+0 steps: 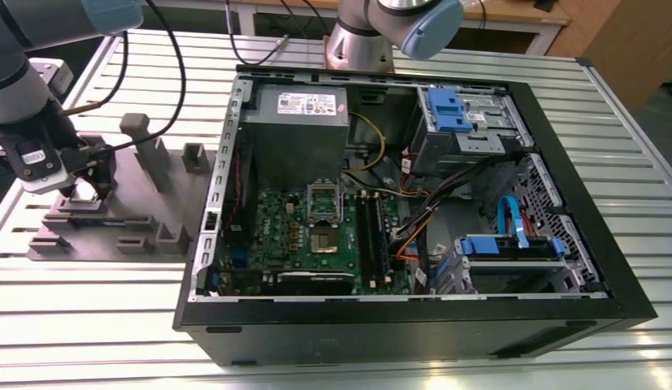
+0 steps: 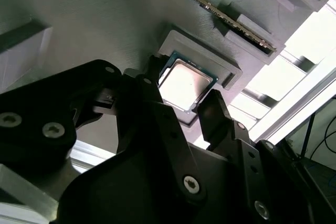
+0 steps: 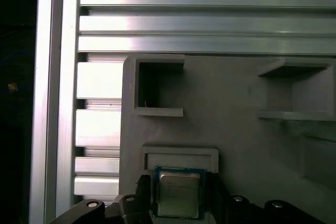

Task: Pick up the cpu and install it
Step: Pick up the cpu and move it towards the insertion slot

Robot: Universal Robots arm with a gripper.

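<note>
Silvery cpu (image 3: 178,200) — in grey tray (image 3: 236,129), gripper (image 2: 182,90) astride

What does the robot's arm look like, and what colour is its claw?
The arm is made of round silvery-grey tubes with light blue caps on the joints. Black cables hang along it, and a white box sits near the wrist. The claw is black and chunky, with shiny silver screws.

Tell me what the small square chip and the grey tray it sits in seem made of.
The small square silvery chip: metal lid, satin sheen with soft glare. The grey blocky tray: probably matte plastic, fine layered lines, perhaps printed.
</note>
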